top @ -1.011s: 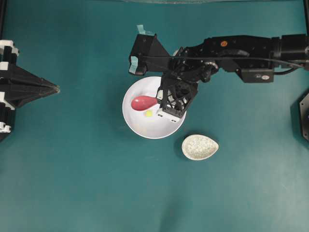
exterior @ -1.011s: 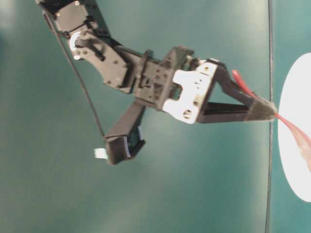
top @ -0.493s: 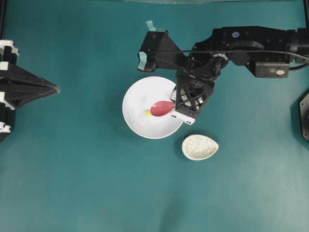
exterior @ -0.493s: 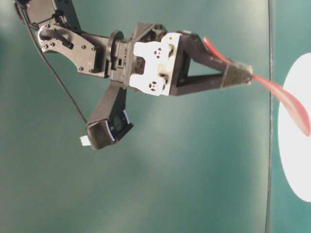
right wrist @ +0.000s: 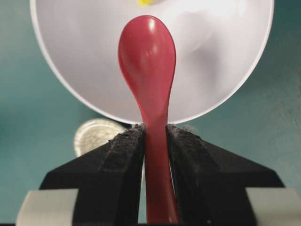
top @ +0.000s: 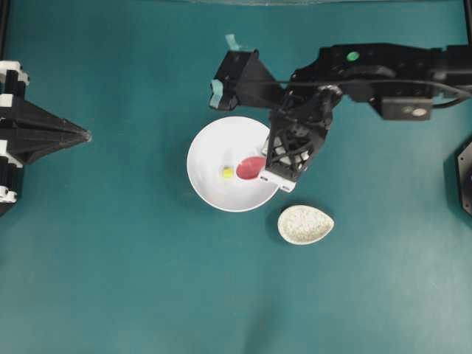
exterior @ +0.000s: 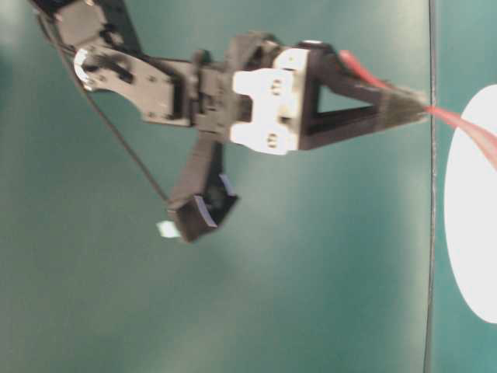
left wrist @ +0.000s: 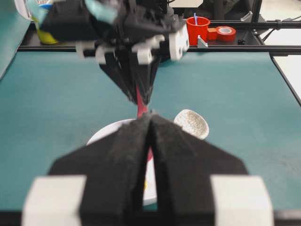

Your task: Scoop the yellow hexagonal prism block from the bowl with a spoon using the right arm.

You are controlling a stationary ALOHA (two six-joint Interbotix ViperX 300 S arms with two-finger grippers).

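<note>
The white bowl [top: 210,147] sits mid-table with the yellow hexagonal prism block [top: 228,172] lying loose on its floor. My right gripper [top: 270,164] hangs over the bowl's right rim, shut on the pink-red spoon [top: 251,167] by its handle. The scoop lies just right of the block, apart from it and with nothing in it. In the right wrist view the spoon [right wrist: 148,56] points into the bowl [right wrist: 70,56], and the block [right wrist: 145,2] shows just past its tip. My left gripper [top: 87,136] rests shut at the left edge, far from the bowl.
A speckled off-white teardrop rest [top: 305,224] lies just below and right of the bowl. A red cup [left wrist: 198,28] and a tape roll [left wrist: 225,33] stand beyond the far table edge. Teal tabletop surrounds everything.
The right gripper has drawn the spoon rightward across the bowl, from its left part to its right part. The block has stayed in place. The left arm has not moved.
</note>
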